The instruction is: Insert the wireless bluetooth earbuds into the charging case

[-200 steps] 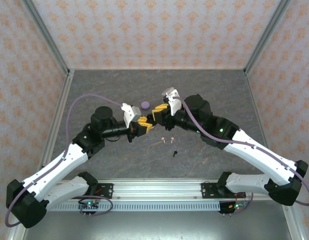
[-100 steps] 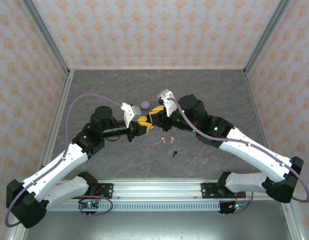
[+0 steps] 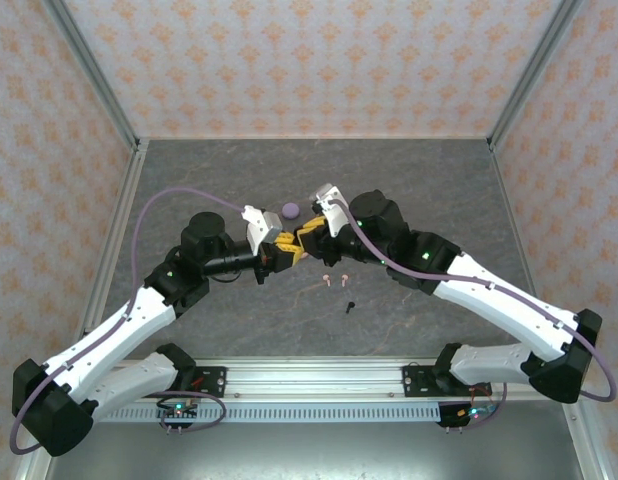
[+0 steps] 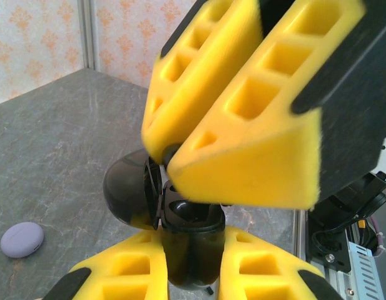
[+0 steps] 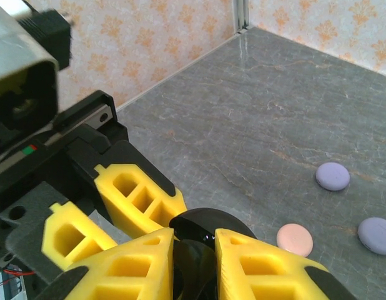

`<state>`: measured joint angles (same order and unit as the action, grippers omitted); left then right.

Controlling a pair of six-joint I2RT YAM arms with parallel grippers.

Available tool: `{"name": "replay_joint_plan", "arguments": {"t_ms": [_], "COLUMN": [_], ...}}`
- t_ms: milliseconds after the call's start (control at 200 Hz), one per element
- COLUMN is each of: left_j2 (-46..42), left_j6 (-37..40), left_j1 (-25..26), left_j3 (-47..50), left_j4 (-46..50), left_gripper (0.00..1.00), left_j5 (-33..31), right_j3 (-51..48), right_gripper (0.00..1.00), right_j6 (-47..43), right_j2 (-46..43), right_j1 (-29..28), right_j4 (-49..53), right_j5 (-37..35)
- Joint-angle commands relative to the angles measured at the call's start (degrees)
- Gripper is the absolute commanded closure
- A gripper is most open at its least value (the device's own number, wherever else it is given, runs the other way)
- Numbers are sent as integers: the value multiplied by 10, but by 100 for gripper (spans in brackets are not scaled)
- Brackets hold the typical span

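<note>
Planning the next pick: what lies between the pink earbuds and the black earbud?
Only bare table, seen in the top external view, between pink earbuds and black earbud.

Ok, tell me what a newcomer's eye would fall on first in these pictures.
The two arms meet nose to nose at mid-table: the left gripper clamps a glossy black case, lid open, and the right gripper has its fingers at it from the opposite side. Nearer the bases, two pink earbuds and a black earbud lie loose on the grey table; a lilac disc sits just beyond the grippers.
</note>
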<state>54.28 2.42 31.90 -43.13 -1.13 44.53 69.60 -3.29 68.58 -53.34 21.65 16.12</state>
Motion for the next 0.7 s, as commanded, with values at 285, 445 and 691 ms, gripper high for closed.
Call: {"name": "replay_joint_plan", "arguments": {"t_ms": [285, 445, 691], "left_j2": [-9, -7, -1], "left_j6": [-9, -28, -56], "left_j1": [5, 5, 5], "left_j3": [-13, -7, -5], "left_j4": [-11, -25, -43], "left_gripper": [100, 100, 100], "left_j5": [6, 6, 11], "right_j3": [-3, -6, -16], "right_gripper": [78, 78, 78], "right_j6": [-4, -4, -5], "right_j2": [-23, -25, -23], "right_j1": [-4, -4, -4], "right_j4": [-30, -44, -56], "right_j5": [-17, -24, -27]}}
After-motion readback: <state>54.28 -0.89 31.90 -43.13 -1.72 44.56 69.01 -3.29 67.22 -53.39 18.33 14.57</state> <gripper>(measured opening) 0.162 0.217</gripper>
